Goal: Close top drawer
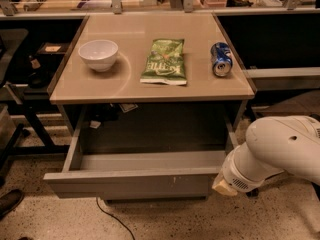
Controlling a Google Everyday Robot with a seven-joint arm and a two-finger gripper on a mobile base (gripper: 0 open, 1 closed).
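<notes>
The top drawer point(135, 184) is a wide, shallow grey metal drawer under the beige tabletop. It is pulled far out towards me, and a few small dark and white things lie at its back left. Its flat front has small white marks right of centre. My white arm comes in from the right. Its wrist end point(227, 184) sits against the right end of the drawer front. The gripper itself is in view at the right end of the drawer front.
On the tabletop point(115, 86) stand a white bowl point(98, 54), a green chip bag point(165, 61) and a blue soda can point(221, 59) lying on its side. A black cable point(112, 216) lies on the floor below the drawer. Dark furniture stands at left.
</notes>
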